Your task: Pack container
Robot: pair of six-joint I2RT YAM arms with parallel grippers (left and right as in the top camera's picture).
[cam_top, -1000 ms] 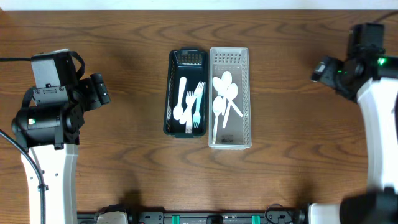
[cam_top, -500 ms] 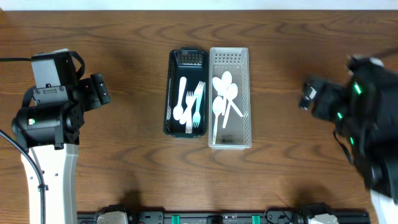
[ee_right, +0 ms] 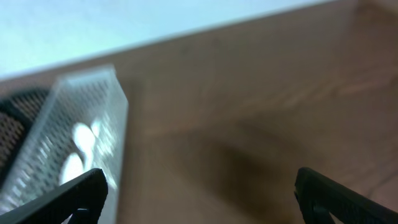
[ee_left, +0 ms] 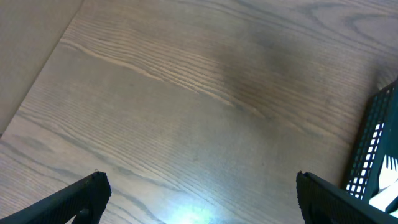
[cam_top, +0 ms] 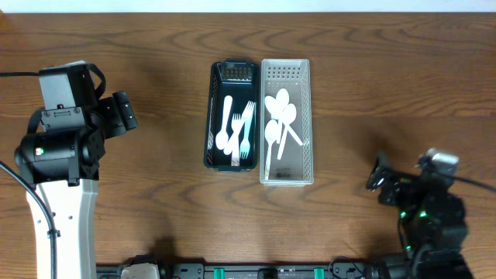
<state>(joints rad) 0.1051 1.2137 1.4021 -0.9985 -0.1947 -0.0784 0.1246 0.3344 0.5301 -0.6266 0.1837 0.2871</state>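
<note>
right gripper [cam_top: 378,180] spread, empty, just swung back to front-right of white basket [cam_top: 287,180] | left gripper [cam_top: 126,112] spread, well left of it | I reckon packing's done

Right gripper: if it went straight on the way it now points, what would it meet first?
The right gripper would most likely meet the bare brown wooden table first: the blurred wrist view shows only wood straight ahead. The white perforated plastic basket lies left of that line, though depth is unclear.
</note>
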